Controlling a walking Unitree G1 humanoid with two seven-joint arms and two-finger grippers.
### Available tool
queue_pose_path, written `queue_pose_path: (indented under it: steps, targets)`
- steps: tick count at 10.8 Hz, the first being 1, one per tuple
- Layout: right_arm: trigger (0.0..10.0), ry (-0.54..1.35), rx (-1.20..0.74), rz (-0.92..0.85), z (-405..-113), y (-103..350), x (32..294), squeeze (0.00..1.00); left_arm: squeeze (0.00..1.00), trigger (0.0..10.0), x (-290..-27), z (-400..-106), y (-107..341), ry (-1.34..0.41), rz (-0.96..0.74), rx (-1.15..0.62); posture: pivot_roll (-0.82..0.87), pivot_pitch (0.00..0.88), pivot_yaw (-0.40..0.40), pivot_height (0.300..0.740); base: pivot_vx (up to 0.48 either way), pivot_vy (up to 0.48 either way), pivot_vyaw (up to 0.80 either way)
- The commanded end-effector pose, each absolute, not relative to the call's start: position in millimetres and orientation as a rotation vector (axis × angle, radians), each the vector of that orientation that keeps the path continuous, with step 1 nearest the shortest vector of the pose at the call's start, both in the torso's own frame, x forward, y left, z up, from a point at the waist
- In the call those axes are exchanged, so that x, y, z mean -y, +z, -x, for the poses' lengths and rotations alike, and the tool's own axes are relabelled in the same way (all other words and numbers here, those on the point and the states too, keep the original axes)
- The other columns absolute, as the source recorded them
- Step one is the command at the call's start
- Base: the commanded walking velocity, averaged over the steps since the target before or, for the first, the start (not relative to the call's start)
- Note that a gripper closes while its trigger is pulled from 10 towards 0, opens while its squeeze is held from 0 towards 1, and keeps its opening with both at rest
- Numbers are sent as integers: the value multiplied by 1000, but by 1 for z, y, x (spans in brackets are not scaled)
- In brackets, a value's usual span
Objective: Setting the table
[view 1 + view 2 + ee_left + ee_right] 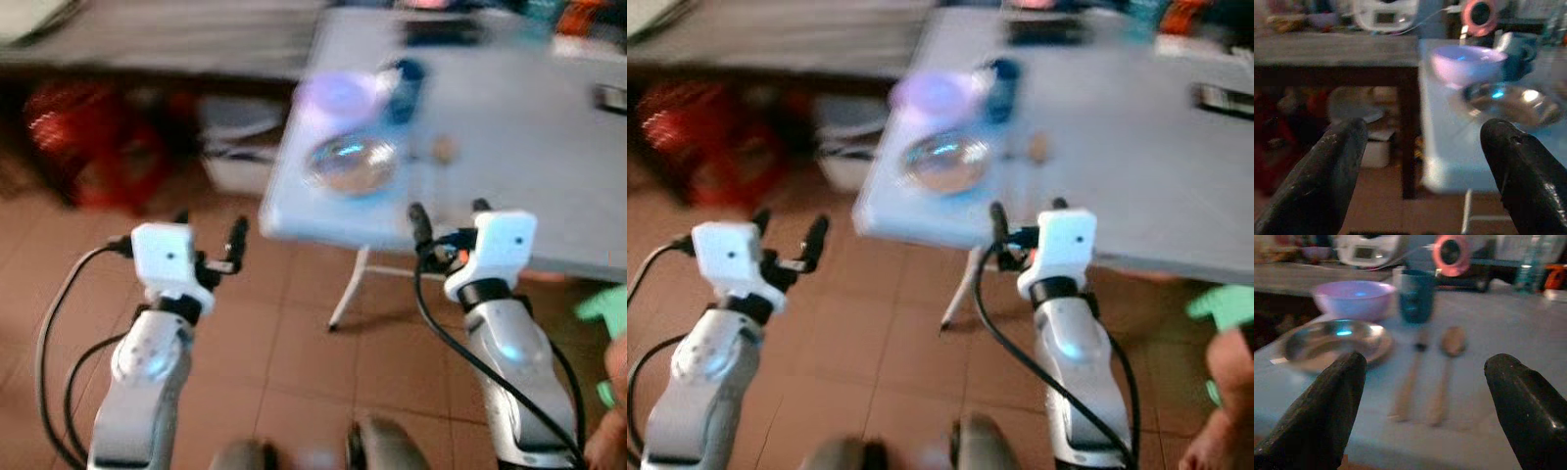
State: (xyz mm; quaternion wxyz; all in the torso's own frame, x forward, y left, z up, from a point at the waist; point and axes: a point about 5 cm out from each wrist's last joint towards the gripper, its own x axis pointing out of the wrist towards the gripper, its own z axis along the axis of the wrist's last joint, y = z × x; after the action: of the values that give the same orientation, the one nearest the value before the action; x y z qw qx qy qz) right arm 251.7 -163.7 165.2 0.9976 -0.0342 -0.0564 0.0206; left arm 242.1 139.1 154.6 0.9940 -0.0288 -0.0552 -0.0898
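Left gripper (208, 235): fingers spread, holding nothing, short of the table (509, 137).
Right gripper (446, 217): spread, empty, at table edge.
Tableware: metal plate (1332, 343), purple bowl (1353, 298), blue cup (1417, 295), spoon (1445, 366).

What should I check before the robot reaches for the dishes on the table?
1. Left tool open and holding nothing: ok.
2. Right tool open and holding nothing: ok.
3. Shiny round metal plate lying flat near the corner of the pale blue table: ok.
4. Lilac plastic bowl and dark teal cup upright behind the plate: ok.
5. Wooden spoon and the wooden utensil beside it apart from the plate: ok.
6. Head camera pictures sharp enough to judge reach: not ok, blurred.
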Motion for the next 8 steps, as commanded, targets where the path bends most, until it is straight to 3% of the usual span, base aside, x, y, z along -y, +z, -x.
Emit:
queue_pose_path:
  steps: [1,4,8]
  targets:
    - [10000,35,128,79,-251,168,165,0,0,10000,-137,-242,154,-186,44,107,-68,106,54,740,398,0,0]
    - [10000,51,135,69,-252,169,161,0,0,10000,-140,-243,153,-171,33,106,-63,106,51,740,390,0,654]
    - [10000,17,82,18,-254,160,165,0,0,10000,-147,-240,149,-127,-19,99,-56,124,50,740,0,0,0]
